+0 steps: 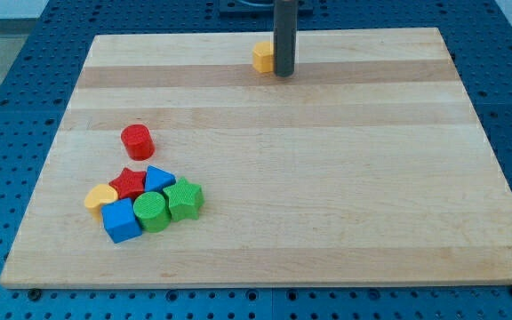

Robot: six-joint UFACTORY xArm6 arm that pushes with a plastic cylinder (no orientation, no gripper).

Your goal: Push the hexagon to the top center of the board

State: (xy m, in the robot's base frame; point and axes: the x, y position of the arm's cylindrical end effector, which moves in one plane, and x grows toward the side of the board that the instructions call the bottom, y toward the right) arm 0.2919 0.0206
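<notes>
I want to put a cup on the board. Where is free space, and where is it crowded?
Free: the whole right half of the wooden board, and the middle strip between the red cylinder and the yellow hexagon. My tip touches that hexagon at top center. Crowded: bottom left, around the green block and blue cube.

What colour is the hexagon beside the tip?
Yellow: the hexagon touches my tip at the board's top centre, camera view.

hexagon (263, 56) top center, 7 blocks (146, 199) lower left
</notes>
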